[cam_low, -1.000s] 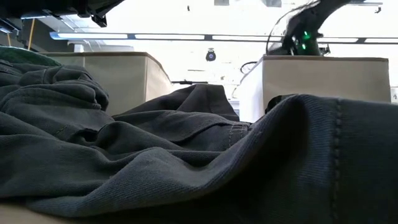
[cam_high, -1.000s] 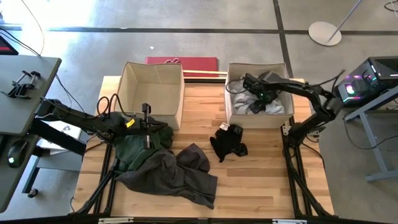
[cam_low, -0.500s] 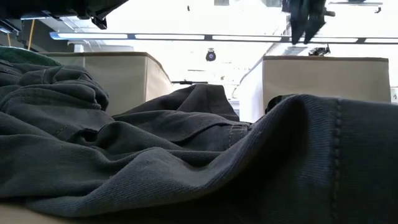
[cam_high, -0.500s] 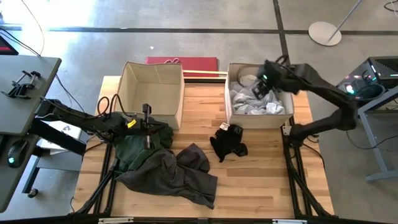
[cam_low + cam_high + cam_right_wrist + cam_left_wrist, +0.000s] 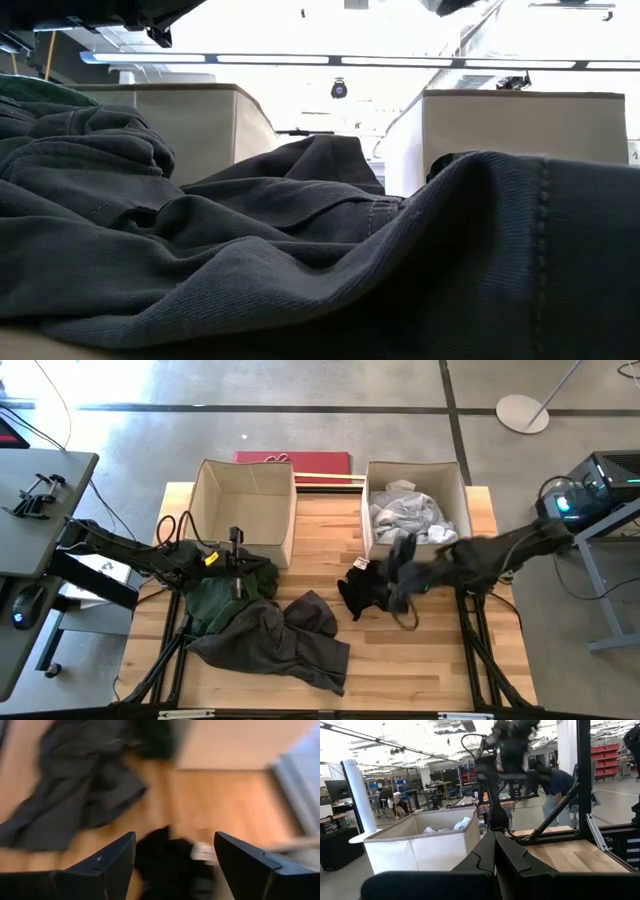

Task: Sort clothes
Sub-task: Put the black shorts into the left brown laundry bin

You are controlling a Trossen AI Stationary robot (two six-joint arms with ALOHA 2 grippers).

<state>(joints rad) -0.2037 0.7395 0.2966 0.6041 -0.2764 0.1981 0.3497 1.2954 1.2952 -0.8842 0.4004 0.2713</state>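
Observation:
White and light grey clothes (image 5: 405, 515) lie in the right beige box (image 5: 465, 510). The left beige box (image 5: 245, 500) shows no clothes. A small black garment (image 5: 365, 588) lies on the table in front of the right box. A charcoal grey garment (image 5: 285, 640) and a dark green one (image 5: 220, 598) lie at the near left. My right gripper (image 5: 392, 578) is part open and empty, high above the black garment (image 5: 167, 857). My left gripper (image 5: 238, 565) is shut, over the green garment's far edge.
The charcoal garment (image 5: 300, 250) fills the low view's foreground, with both boxes (image 5: 190, 120) behind it. A red flat thing (image 5: 292, 458) lies beyond the table's far edge. People stand in the room beyond the table (image 5: 555, 785). Bare wood shows at the near right (image 5: 420, 660).
My right gripper has risen out of the right box and swung toward the table's near edge and left, high above the black garment. The light clothes stay in the box.

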